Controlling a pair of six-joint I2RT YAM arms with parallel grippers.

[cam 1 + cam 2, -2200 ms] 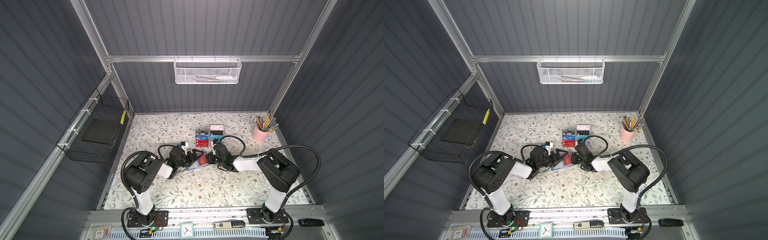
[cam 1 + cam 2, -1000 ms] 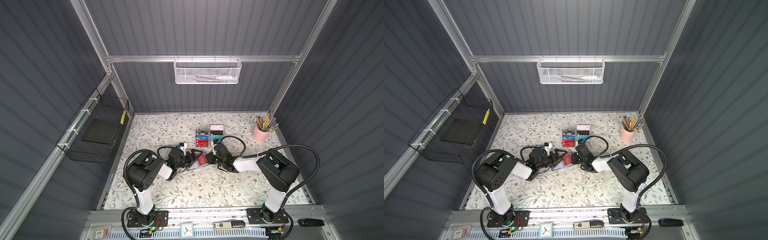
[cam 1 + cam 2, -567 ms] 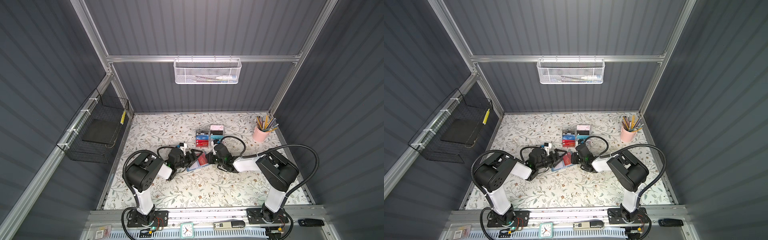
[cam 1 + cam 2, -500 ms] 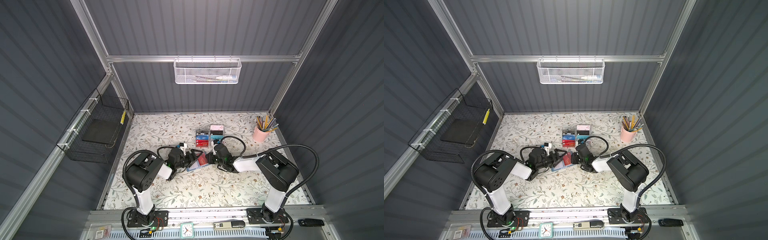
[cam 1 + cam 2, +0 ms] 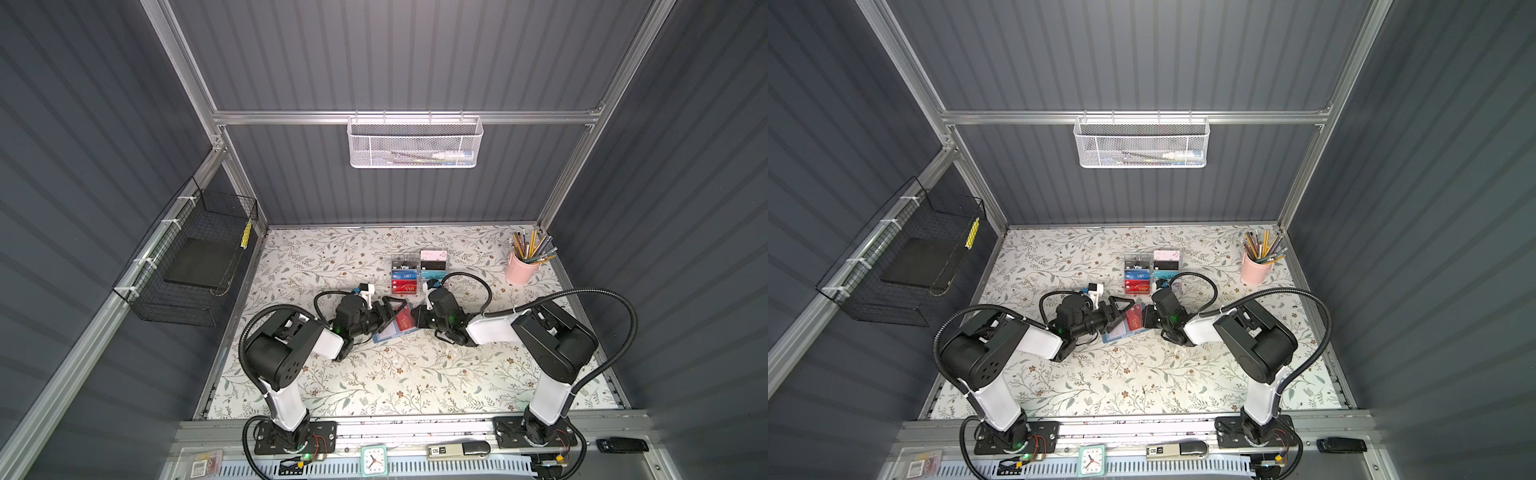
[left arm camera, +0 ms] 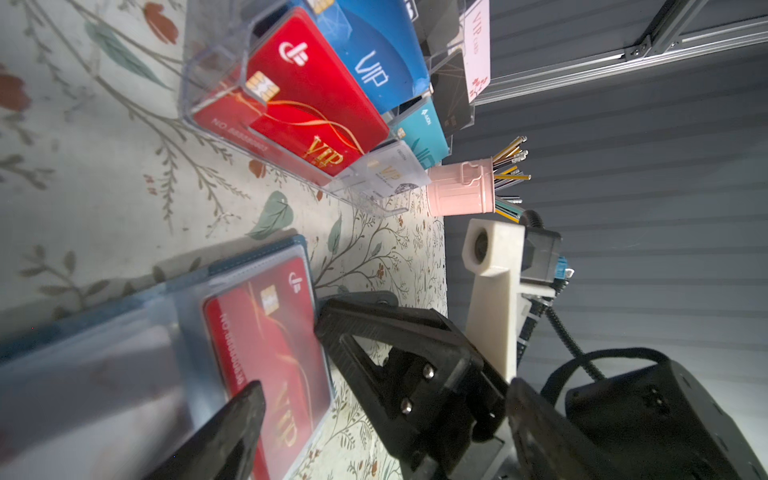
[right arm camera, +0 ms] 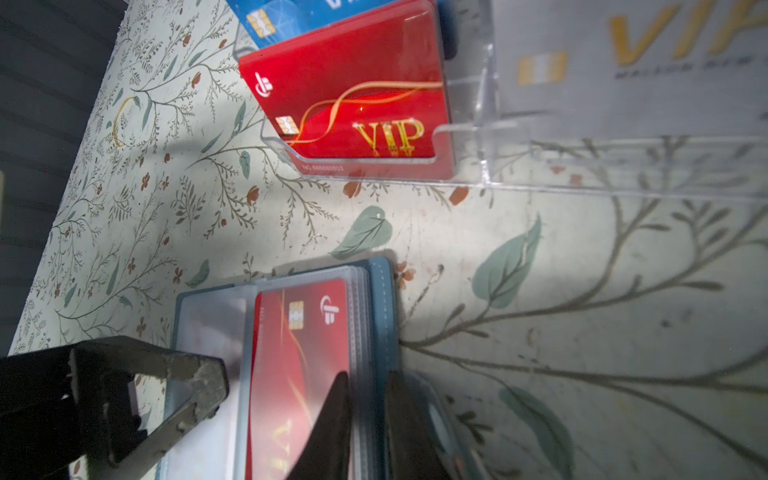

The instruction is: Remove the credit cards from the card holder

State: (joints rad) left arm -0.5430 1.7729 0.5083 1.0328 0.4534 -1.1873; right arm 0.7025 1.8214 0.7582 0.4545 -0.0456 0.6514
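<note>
Left fingers (image 6: 239,419) wide apart, gripping nothing, over open card holder (image 7: 379,291); right fingers (image 7: 332,419) pinch its sleeve stack beside red card (image 7: 299,353).

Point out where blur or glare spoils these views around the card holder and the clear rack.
Left wrist view: the near end of the card holder and the finger over it smear into blur, while the clear rack is sharp. Right wrist view: the rack's white card is out of focus and glare streaks its red card. Both top views: sharp and evenly lit.
</note>
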